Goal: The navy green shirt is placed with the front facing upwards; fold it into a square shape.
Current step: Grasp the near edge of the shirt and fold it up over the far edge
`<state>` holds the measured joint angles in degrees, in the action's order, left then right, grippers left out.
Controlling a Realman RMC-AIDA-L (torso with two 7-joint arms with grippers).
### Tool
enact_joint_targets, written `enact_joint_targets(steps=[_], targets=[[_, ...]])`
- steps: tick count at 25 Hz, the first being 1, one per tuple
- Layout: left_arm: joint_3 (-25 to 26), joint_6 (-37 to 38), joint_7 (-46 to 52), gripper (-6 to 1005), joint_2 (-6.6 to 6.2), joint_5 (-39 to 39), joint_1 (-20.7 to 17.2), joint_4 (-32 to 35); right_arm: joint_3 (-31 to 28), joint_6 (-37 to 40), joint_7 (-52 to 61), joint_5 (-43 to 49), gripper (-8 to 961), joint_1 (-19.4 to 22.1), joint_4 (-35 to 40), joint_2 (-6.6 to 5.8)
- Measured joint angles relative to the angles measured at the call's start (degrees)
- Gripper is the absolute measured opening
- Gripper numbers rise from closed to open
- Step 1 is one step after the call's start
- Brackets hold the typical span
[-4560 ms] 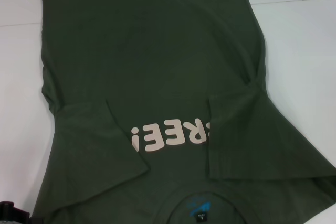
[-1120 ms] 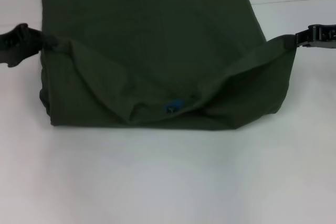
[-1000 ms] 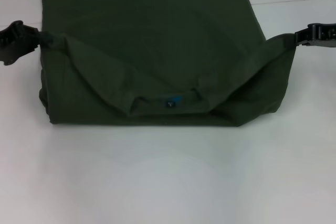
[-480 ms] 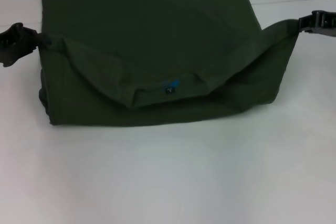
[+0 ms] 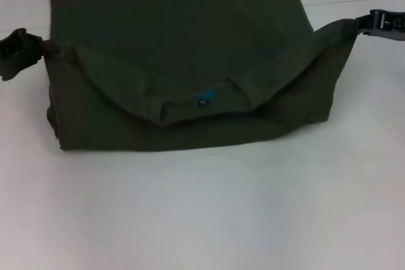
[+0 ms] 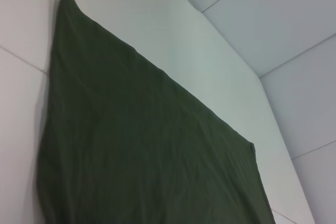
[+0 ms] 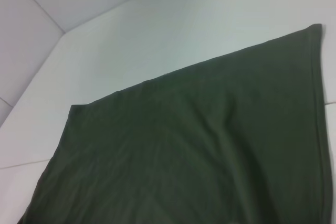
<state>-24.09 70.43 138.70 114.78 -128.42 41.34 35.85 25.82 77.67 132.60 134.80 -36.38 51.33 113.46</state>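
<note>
A plain white table [image 5: 202,213] fills the head view, with a thin seam line running across it near the far edge. The navy green shirt [image 5: 177,42] lies on the far half of the table, reaching the far edge, its near part doubled back over itself so the fold forms a straight line facing the near edge. The folded-over layer sags in the middle, where the collar shows with a small blue-and-black neck label [image 5: 204,100], and rises toward both sides.

The left hand [image 5: 19,53] sits at the shirt's left side, close to the table's left edge, closed on the left corner of the lifted layer, where the cloth bunches against it. The right hand [image 5: 378,21] is at the table's right edge, a little farther back, pinching the right corner of the same layer, which is drawn out taut toward it.

The left wrist view shows only the flat green cloth [image 6: 136,145] spread on the white surface, and the right wrist view likewise shows a smooth stretch of the shirt [image 7: 199,145] with its hemmed edge; neither shows fingers.
</note>
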Motion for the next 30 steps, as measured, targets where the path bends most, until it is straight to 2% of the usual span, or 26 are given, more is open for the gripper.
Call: enact_joint_targets(steps=[13,30], targets=[[0.01,-2.58,-3.46,4,0.17,0.04,0.75,-0.29,0.02,-5.90,-2.73,0.02,35,-0.10,-0.31,1.64],[-1.50,-5.01,-5.04,3,0.33,0.11,2.78,-0.70,0.93,-11.98,-4.77,0.02,36,-1.00,-1.41,2.13]])
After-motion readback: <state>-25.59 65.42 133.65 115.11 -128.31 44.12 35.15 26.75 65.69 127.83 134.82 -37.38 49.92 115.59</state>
